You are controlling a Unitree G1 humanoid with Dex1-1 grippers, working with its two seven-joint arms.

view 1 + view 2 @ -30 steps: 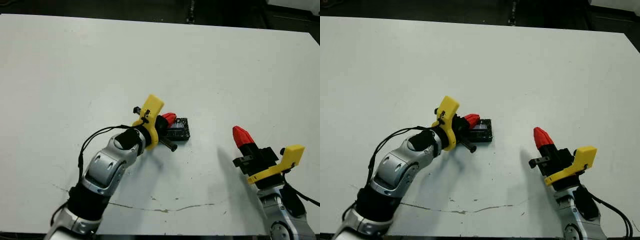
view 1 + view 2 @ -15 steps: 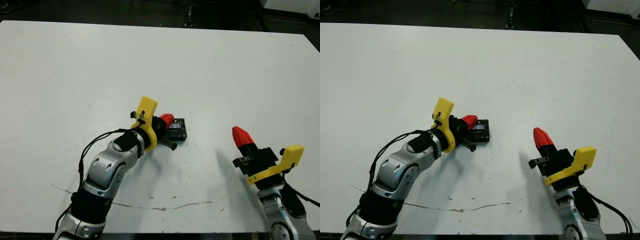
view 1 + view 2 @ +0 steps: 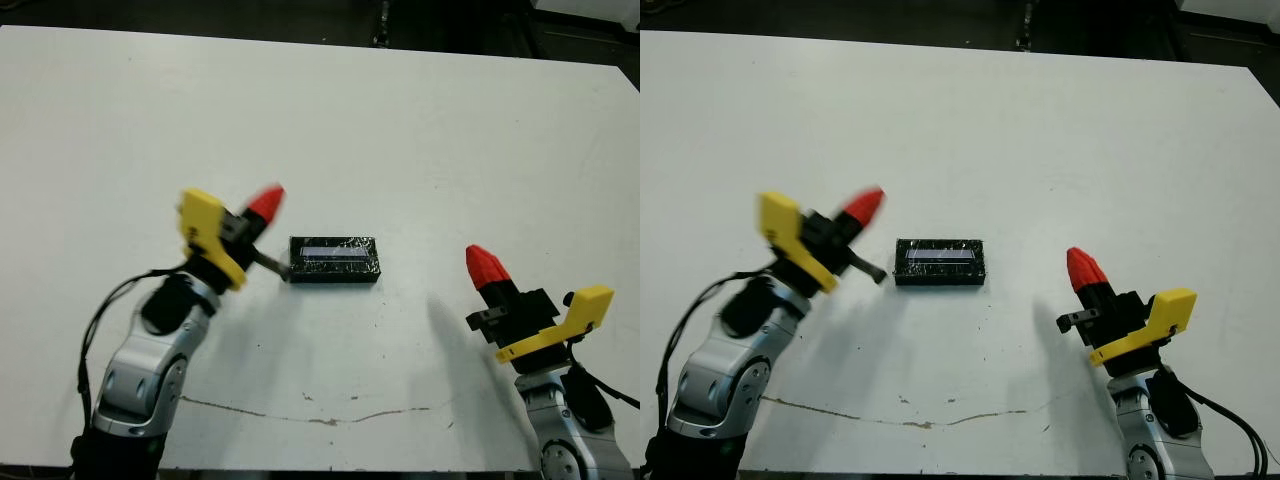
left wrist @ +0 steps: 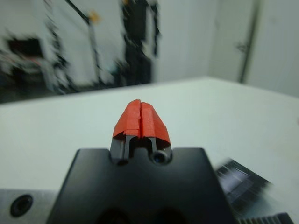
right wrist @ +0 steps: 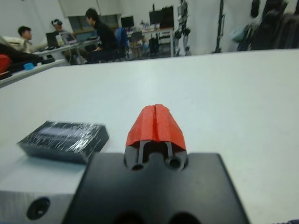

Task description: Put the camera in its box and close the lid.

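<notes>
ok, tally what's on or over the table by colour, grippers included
Black: 1, the closed box, its crinkly lid on top
Red-tipped: 2, the left gripper and right gripper, both shut and clear of the box
White: 1, the table itself
Total: 4

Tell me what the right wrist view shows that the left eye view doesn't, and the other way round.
Only the right wrist view shows people seated at desks beyond the table, and the right gripper from behind, fingers pressed together. Only the left eye view shows both arms at once: the left gripper raised to the left of the box, the right gripper to its right, and a thin dark crack line near the front edge. Both show the closed black box lying flat on the white table, touched by neither gripper.
</notes>
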